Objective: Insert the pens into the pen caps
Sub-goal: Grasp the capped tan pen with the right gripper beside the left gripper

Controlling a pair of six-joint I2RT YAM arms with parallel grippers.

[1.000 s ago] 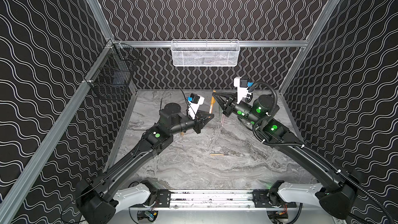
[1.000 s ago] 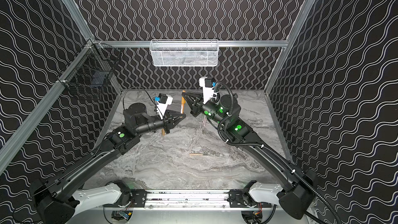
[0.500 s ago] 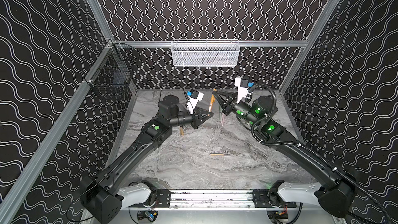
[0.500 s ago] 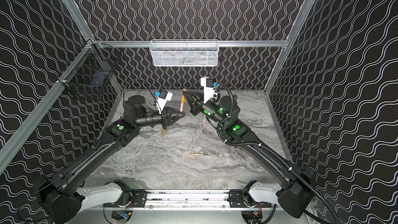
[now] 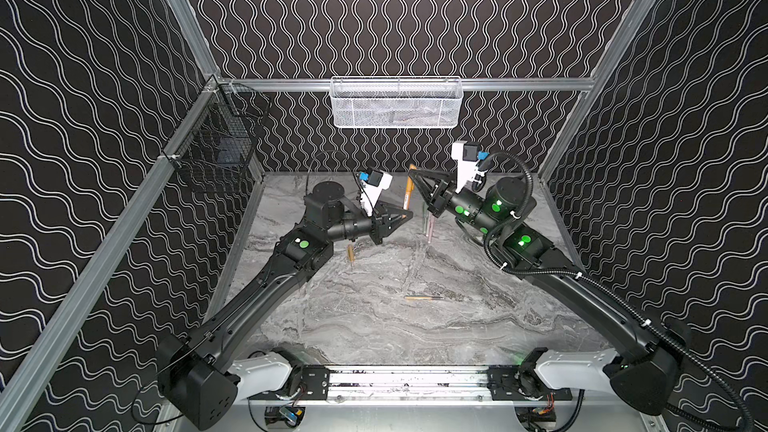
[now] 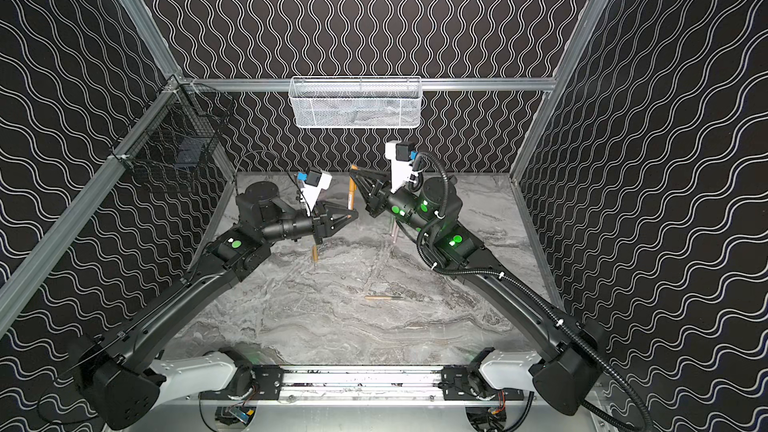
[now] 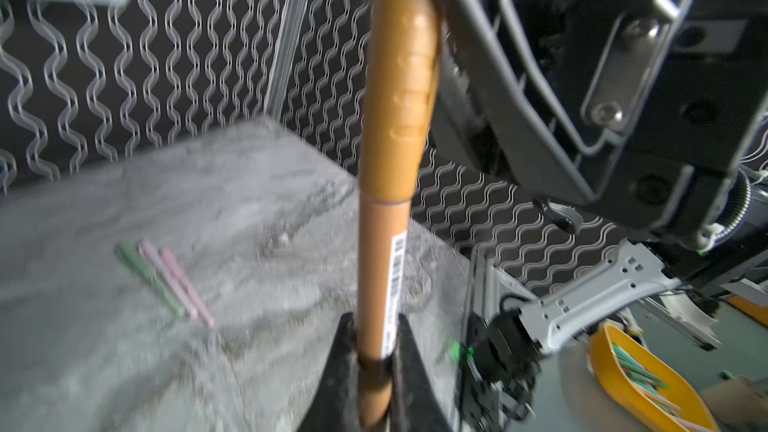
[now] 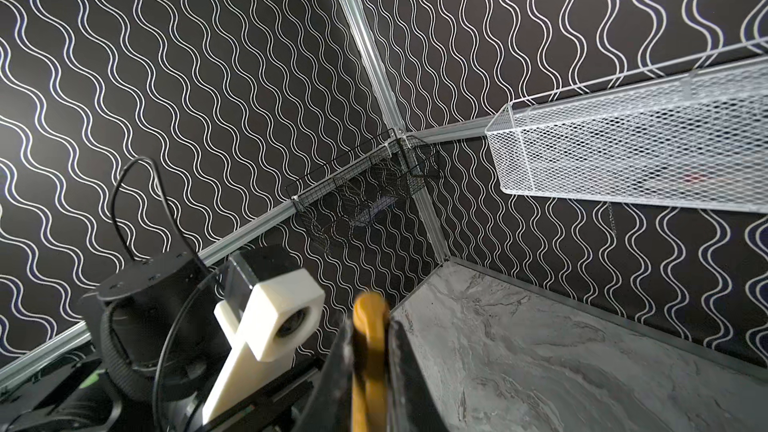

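Capped pen (image 5: pixel 406 195) at upper centre, between left tool (image 5: pixel 408 213) below and right tool (image 5: pixel 413 174) above. Three pens (image 5: pixel 428 226) on desk (image 5: pixel 374 326) just right; pen cap (image 5: pixel 351 252) lower left; loose pen (image 5: pixel 424 297) at centre.

Tan pen (image 7: pixel 374 251) and its cap (image 7: pixel 399 76): smooth plastic, soft sheen, with a paper-like barcode label (image 7: pixel 397 268). Surface (image 5: pixel 374 334): matt grey marble look. White basket (image 5: pixel 395 105): metal mesh. Left end effector (image 7: pixel 374 322): matt black plastic. Frame rails (image 5: pixel 519 84): brushed metal

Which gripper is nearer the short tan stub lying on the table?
Left. The left gripper hangs just behind the stub, to its right; the right gripper is raised farther back.
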